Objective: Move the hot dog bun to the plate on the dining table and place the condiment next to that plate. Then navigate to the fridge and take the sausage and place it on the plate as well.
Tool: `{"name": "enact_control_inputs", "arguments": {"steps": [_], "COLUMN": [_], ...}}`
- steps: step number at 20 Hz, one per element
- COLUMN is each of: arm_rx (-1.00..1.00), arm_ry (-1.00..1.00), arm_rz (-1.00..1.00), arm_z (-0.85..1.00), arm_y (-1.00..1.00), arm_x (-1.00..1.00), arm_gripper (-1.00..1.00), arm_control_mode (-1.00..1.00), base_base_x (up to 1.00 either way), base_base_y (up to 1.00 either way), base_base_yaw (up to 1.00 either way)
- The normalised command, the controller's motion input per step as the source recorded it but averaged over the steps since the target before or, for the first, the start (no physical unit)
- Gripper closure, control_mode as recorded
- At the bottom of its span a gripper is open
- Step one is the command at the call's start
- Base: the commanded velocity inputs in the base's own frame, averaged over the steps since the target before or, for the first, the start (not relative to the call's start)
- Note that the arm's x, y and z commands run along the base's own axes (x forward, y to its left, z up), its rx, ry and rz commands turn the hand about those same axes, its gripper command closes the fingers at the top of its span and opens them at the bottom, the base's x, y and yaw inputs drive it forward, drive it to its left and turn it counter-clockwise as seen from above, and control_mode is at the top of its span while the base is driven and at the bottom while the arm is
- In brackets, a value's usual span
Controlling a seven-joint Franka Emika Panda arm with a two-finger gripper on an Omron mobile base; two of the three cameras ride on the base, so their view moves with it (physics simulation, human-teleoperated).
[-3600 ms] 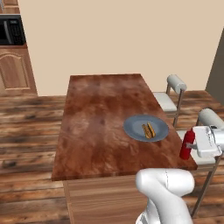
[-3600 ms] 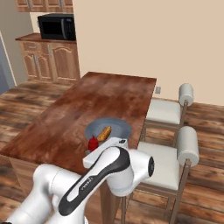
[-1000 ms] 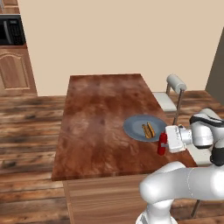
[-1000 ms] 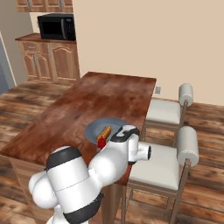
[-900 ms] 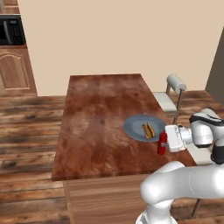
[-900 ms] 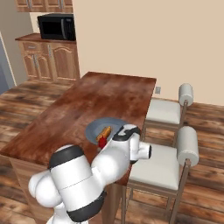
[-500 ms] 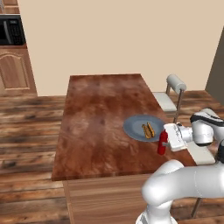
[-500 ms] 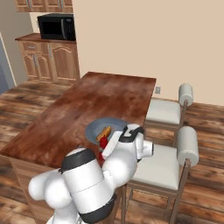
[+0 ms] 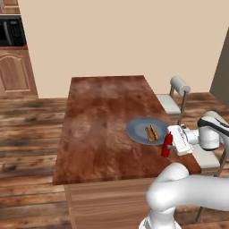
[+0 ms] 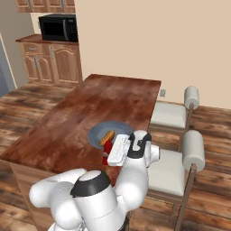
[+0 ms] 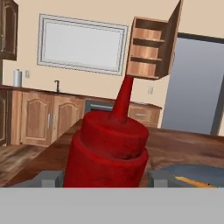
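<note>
A: Gripper (image 9: 172, 142) around the condiment (image 9: 167, 145), jaws apart; grip or release, I can't tell.
B: Bottle's upright just beside the plate (image 9: 136, 130), bun (image 9: 152, 133) on it. A careless retreat could topple it off the surface (image 9: 98, 120).

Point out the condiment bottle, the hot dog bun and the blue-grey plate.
condiment bottle (image 9: 167, 145): left base view, middle of its red body.
hot dog bun (image 9: 152, 133): left base view, middle of the split bun.
plate (image 9: 135, 129): left base view, bare left part of its surface.
</note>
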Motion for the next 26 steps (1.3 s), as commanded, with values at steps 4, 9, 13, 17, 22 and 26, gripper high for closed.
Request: {"name": "enact_control_inputs", "arguments": {"steps": [4, 9, 13, 17, 22, 26], "arm_rx": [0.0, 0.0, 0.0, 0.0, 0.0, 0.02], "arm_ry": [0.0, 0.0, 0.0, 0.06, 0.02, 0.0], "arm_rz": [0.0, 0.0, 0.0, 0.0, 0.0, -0.01], "arm_z": [0.0, 0.01, 0.04, 0.14, 0.17, 0.3], "arm_y": [0.0, 0.0, 0.0, 0.0, -0.03, -0.13], "arm_x": [-0.03, -0.22, -0.11, 0.0, -0.04, -0.29], "arm_gripper": [-1.0, -1.0, -1.0, -1.0, -1.0, -1.0], "arm_control_mode": [-1.0, -1.0, -1.0, -1.0, -1.0, -1.0], "base_base_x": [0.0, 0.0, 0.0, 0.0, 0.0, 0.0], "base_base_y": [0.0, 0.0, 0.0, 0.0, 0.0, 0.0], "base_base_yaw": [0.0, 0.0, 0.0, 0.0, 0.0, 0.0]}}
